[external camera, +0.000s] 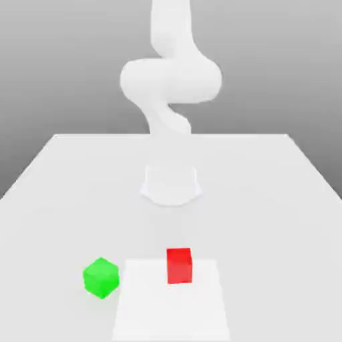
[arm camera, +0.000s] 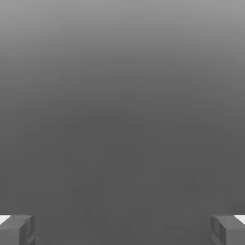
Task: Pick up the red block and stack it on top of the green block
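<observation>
White arm [external camera: 171, 80] rising from a base [external camera: 171, 184] on a pale desk [external camera: 60, 220]. Red block [external camera: 179, 266] resting on the white square [external camera: 170, 310], near its far edge. Green block [external camera: 101, 278] sitting just beside that square — off toward the exterior view's left, one corner facing forward — well apart from the red block.

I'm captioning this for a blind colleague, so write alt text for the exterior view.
A small bright red cube rests on a flat white rectangular patch on a pale table; a small bright green cube, turned corner-forward, sits beside the patch toward the exterior view's left. Behind them stands a smooth white robot arm.
</observation>
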Available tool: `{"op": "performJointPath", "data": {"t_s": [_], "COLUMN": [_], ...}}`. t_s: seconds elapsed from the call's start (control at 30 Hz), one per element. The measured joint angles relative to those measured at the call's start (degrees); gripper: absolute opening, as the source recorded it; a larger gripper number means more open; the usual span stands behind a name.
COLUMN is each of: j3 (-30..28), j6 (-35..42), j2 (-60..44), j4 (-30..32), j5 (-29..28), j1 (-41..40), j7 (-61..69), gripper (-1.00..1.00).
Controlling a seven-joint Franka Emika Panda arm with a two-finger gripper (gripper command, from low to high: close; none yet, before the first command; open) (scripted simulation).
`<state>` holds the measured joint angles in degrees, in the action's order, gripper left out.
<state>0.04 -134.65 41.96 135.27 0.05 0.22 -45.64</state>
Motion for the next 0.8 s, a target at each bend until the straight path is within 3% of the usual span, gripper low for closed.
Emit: {"op": "performJointPath", "data": {"t_s": [0.57,0.8], "j3": [0.7,0.3], "j6": [-25.1,-38.6], "j2": [-35.1,-51.6], "j4": [28.4,28.4], "j5": [0.2,-0.5], "j1": [1.6,2.1], "j7": [1.5,1.1], "gripper": [0.00,0.00]}}
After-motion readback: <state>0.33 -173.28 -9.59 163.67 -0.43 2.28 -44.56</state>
